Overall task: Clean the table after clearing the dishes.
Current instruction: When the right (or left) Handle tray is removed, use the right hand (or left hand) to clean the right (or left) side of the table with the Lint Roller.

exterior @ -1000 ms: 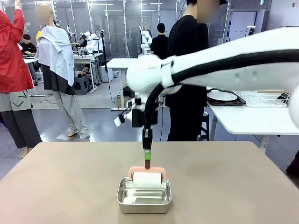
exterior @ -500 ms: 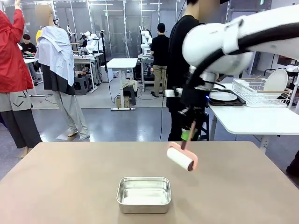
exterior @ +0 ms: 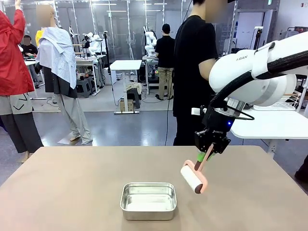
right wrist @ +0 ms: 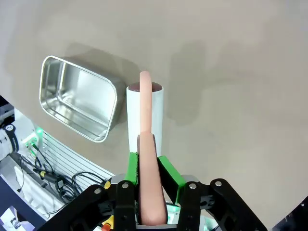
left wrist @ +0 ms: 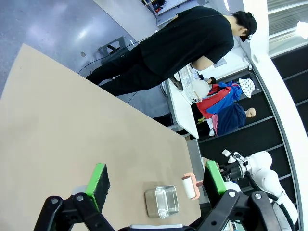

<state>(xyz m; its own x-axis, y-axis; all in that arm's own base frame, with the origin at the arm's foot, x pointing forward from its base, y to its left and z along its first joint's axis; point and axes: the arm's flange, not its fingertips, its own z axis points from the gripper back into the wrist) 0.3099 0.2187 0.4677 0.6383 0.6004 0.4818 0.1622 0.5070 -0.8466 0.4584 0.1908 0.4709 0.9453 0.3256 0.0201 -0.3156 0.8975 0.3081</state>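
Note:
The beige-brown table (exterior: 72,192) spreads across the front view. My right gripper (exterior: 205,157) is shut on the pink handle of a white roller (exterior: 192,179), which hangs tilted just above the tabletop to the right of a small steel pan (exterior: 148,200). From the right wrist the roller (right wrist: 145,115) runs straight out from between the green pads, beside the pan (right wrist: 79,98). My left gripper (left wrist: 154,180) is open and holds nothing, high above the table (left wrist: 72,139). A white plate on a dark tray (exterior: 230,100) lies on the white side table behind.
A person in black (exterior: 192,72) stands at the table's far edge, beside the white side table (exterior: 260,122). A white dish rack (exterior: 288,103) stands on that side table.
My right gripper lifted the roller out of the steel pan, carried it to the right, then lowered it toward the tabletop beside the pan.

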